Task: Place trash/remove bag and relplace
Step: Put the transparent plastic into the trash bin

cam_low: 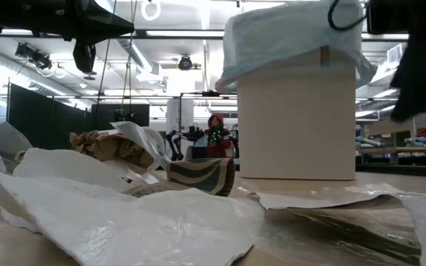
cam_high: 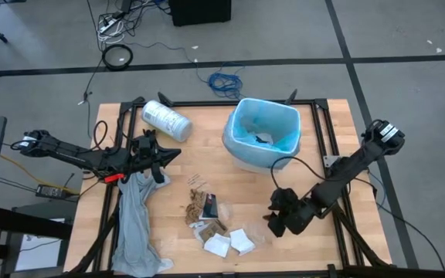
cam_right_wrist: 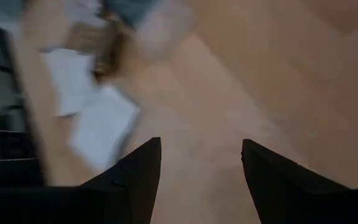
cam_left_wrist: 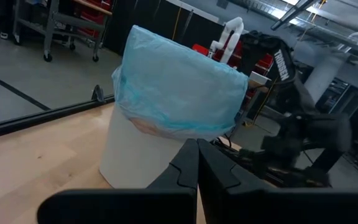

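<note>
The white bin [cam_high: 247,158] stands at the far middle of the table, lined with the light-blue bag [cam_high: 263,123], whose rim folds over the bin's top [cam_left_wrist: 178,93]. Trash lies near the front: brown wrappers [cam_high: 196,207], a black-and-white packet [cam_high: 210,207] and white papers [cam_high: 230,243]. My left gripper [cam_high: 173,154] is shut and empty [cam_left_wrist: 197,167], raised left of the bin and pointing at it. My right gripper [cam_high: 272,222] is open [cam_right_wrist: 201,163] above bare wood, just right of the white papers [cam_right_wrist: 101,127].
A long grey plastic sheet [cam_high: 134,224] lies on the table's left side below my left arm. A white printed roll [cam_high: 166,120] lies on its side at the far left. Bare wood shows between the scraps and the bin. Cables lie on the floor beyond the table.
</note>
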